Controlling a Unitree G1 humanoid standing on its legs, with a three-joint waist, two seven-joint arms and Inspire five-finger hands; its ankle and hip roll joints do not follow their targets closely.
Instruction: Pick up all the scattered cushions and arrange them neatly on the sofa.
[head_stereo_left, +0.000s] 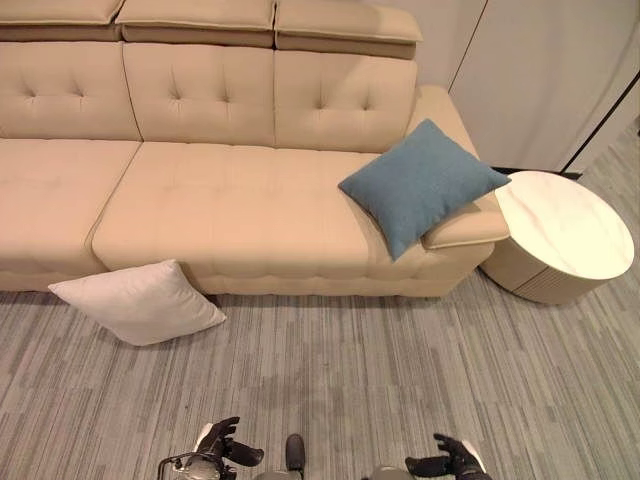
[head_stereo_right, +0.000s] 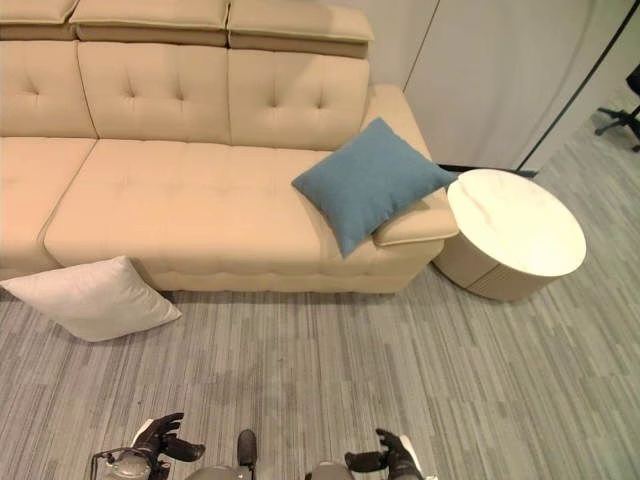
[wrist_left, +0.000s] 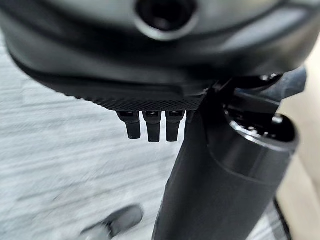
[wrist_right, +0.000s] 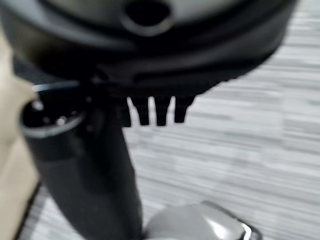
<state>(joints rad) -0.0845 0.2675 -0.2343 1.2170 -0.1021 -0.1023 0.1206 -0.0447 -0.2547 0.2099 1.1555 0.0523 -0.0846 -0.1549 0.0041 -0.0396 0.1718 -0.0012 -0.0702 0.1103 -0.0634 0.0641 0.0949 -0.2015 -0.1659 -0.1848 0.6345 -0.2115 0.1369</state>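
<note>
Well, from the left eye view, the soft white square cushion (head_stereo_left: 138, 301) lies on the grey striped floor (head_stereo_left: 400, 380), leaning on the beige tufted sofa (head_stereo_left: 230, 200); the blue square cushion (head_stereo_left: 422, 183) tips over the armrest and could slide off. The left hand (head_stereo_left: 222, 445) and right hand (head_stereo_left: 447, 461) hang low, holding nothing. In both wrist views, fingers (wrist_left: 153, 126) point straight and loose.

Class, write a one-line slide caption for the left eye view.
White cushion lies on floor against beige sofa; blue cushion leans on its armrest beside a round side table.
</note>
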